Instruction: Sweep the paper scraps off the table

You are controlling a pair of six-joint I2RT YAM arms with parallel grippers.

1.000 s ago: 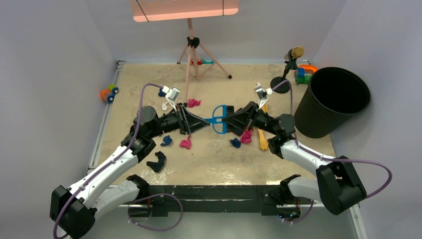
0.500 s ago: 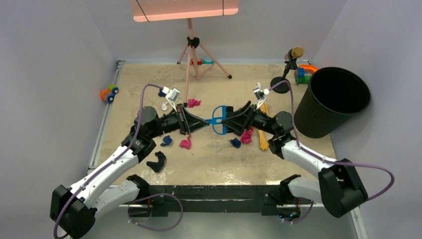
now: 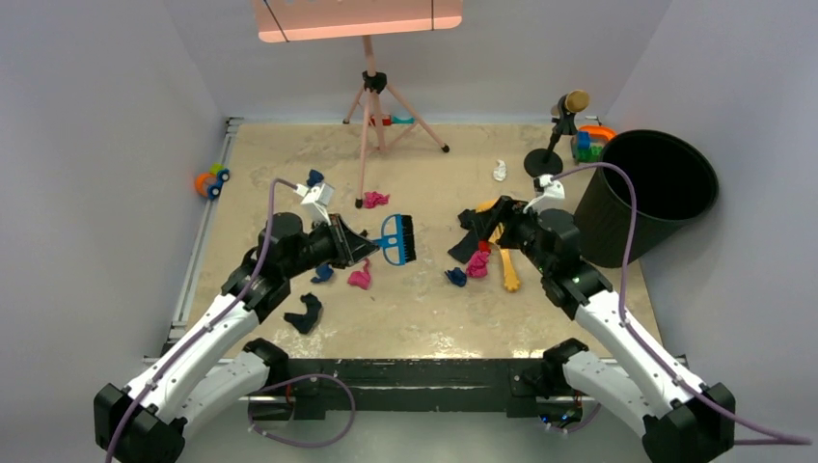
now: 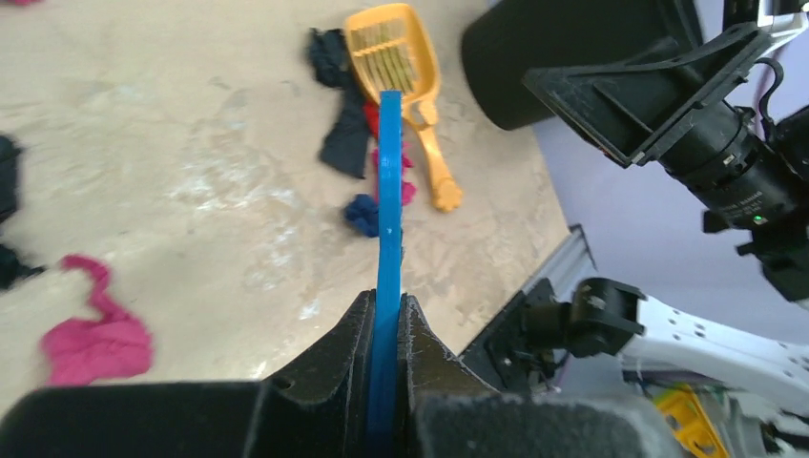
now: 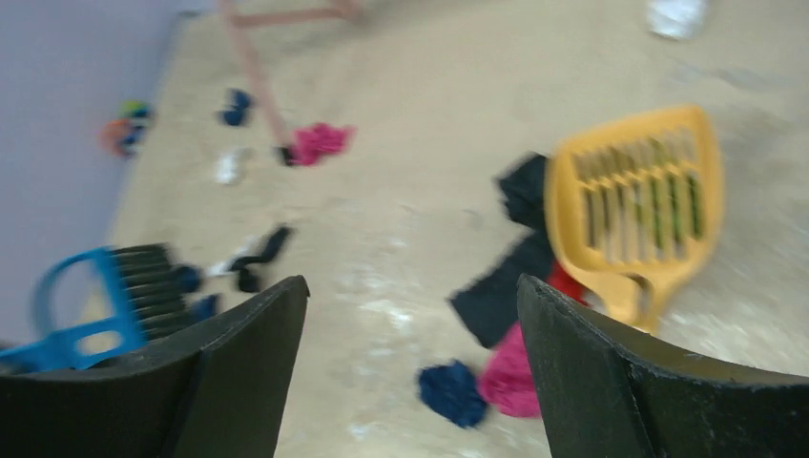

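My left gripper [image 3: 368, 247] [image 4: 386, 307] is shut on the handle of the blue hand brush [image 3: 397, 239] [image 4: 389, 181], held edge-on above the table [image 3: 415, 323]. My right gripper [image 3: 465, 236] [image 5: 412, 286] stands open and holds nothing, hovering by the yellow dustpan [image 3: 504, 258] [image 5: 639, 196]. Paper scraps lie scattered. Under the right gripper are a blue wad [image 5: 450, 391], a pink one [image 5: 510, 372] and a black one [image 5: 506, 286]. By the left arm lie a pink wad [image 3: 361, 278], a blue one [image 3: 322, 273] and a black one [image 3: 306, 313].
A black round bin [image 3: 644, 193] stands at the table's right edge. A pink tripod [image 3: 371, 106] stands at the back, with a pink scrap [image 3: 375, 200] near its foot. A microphone stand [image 3: 559, 130], toys [image 3: 210, 179] and a white wad [image 3: 500, 170] sit farther back.
The right gripper has opened, let go of the brush and pulled back to the right. The left gripper has closed on the handle and drawn the brush leftward.
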